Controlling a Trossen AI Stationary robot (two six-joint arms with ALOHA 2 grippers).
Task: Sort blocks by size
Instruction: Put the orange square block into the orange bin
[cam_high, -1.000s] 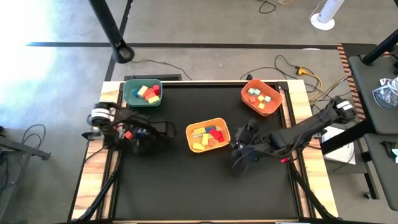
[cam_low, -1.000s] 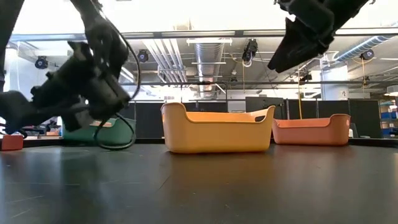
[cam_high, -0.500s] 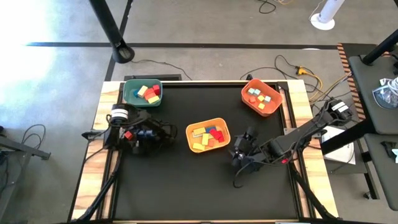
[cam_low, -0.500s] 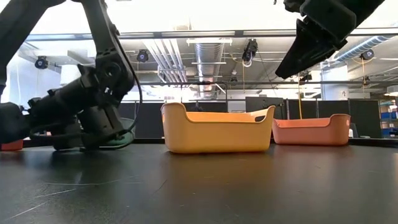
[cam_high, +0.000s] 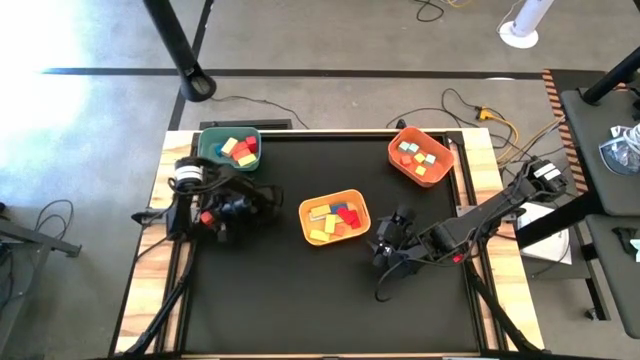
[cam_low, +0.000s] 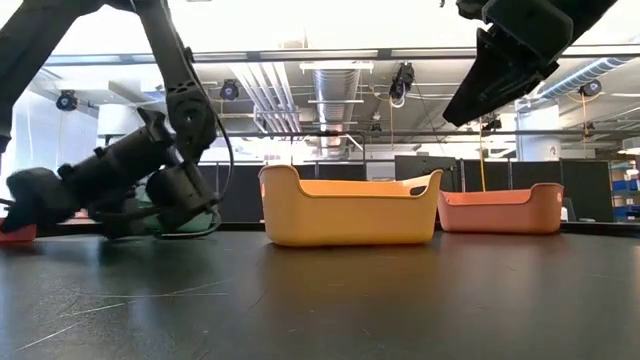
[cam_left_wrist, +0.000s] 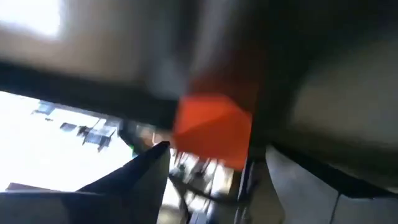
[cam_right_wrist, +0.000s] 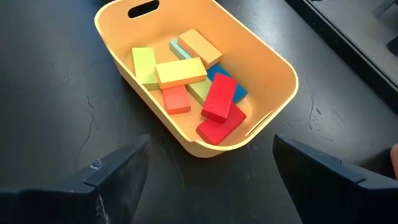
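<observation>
left gripper, jaws open before a red block near the worktop's left edge, should close on it; right gripper hovers, jaws wide.

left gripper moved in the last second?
Yes. In the high view the left gripper, open and empty, has shifted slightly toward the green bin, while the yellow bin stays put.

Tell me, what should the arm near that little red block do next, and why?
Probably close on the red block first, as it isn't held yet. The left gripper is open before the block and sits low by the table's left edge, just short of the green bin, which already holds small blocks. The right gripper waits, open, beside the yellow bin.
</observation>
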